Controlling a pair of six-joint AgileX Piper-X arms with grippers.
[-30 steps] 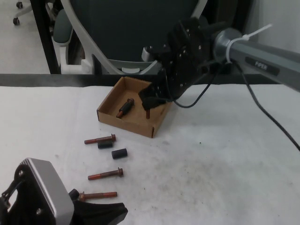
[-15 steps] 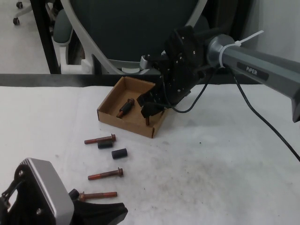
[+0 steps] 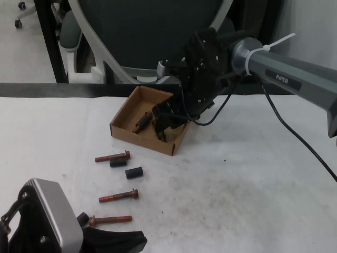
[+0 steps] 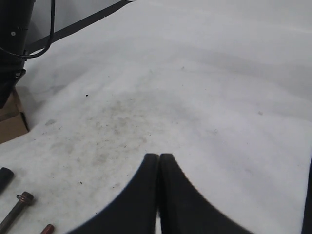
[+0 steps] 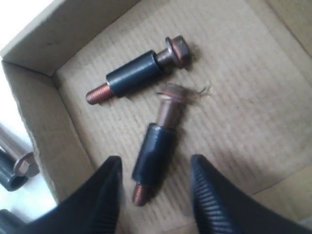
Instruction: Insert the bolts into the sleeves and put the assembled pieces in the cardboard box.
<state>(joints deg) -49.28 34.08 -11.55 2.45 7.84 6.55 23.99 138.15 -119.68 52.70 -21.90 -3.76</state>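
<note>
My right gripper (image 5: 156,163) hangs open just above the floor of the cardboard box (image 5: 39,97), its fingers on either side of an assembled bolt-and-sleeve piece (image 5: 156,156) without touching it. A second assembled piece (image 5: 139,73) lies beside it. In the high view the right gripper (image 3: 162,126) is inside the box (image 3: 124,113), near its right wall. Three loose bolts (image 3: 112,156) (image 3: 118,196) (image 3: 109,219) and three black sleeves (image 3: 117,164) (image 3: 134,172) lie on the bench in front of the box. My left gripper (image 4: 158,161) is shut and empty, low at the front left (image 3: 121,240).
The left wrist view catches a box corner (image 4: 12,122), a sleeve end (image 4: 4,178) and a bolt head (image 4: 22,199). A chair (image 3: 142,31) stands behind the bench. The white bench top (image 3: 253,184) to the right lies bare.
The right gripper has opened wide but barely moved. The piece it held upright now lies on the box floor between its parted fingers. The left arm has barely moved.
</note>
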